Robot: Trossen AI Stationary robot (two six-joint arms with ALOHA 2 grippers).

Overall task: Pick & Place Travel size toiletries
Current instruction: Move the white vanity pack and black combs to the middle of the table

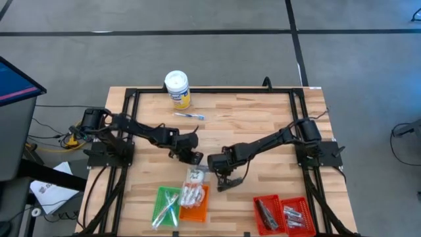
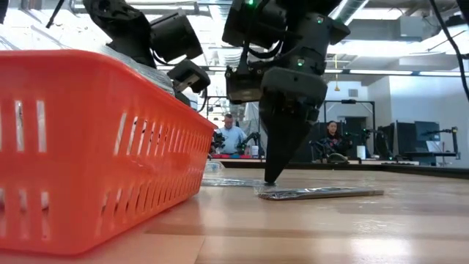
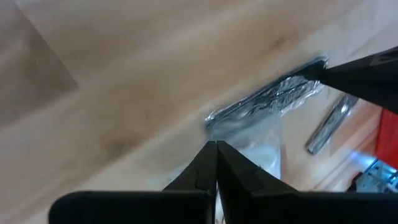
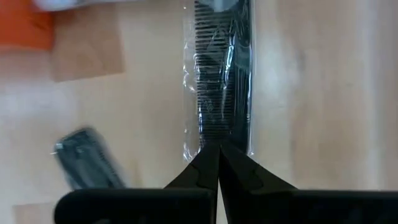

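Toiletries lie sorted and loose across the near part of the wooden desk [image 1: 263, 118]. A green tray [image 1: 166, 205] holds thin clear-wrapped sticks, an orange tray [image 1: 195, 201] just beside it holds small white packets, and a red tray [image 1: 283, 214] well apart toward the right holds dark tubes in one compartment and silvery pieces in the other. A white-lidded tub [image 1: 177, 89] with a yellow label stands near the far edge of the desk, with a thin stick [image 1: 189, 116] lying just in front of it.

The right end effector [image 4: 218, 149] points down at the desk, its fingers pressed together with no gap, the tips resting at one end of a black comb in a clear wrapper [image 4: 222, 81]. In the low view the same right end effector [image 2: 271, 178] comes to a closed point touching the desk surface, and a flat wrapped item [image 2: 319, 193] lies just beside it. Another small dark wrapped piece [image 4: 87, 167] lies on the wood nearby.

The left end effector [image 3: 216, 146] is also fully closed and holds nothing; it hovers over a crinkly clear packet [image 3: 264, 109] on the desk, near the orange tray. In the high view the left end effector [image 1: 195, 158] sits just above that tray's far end.
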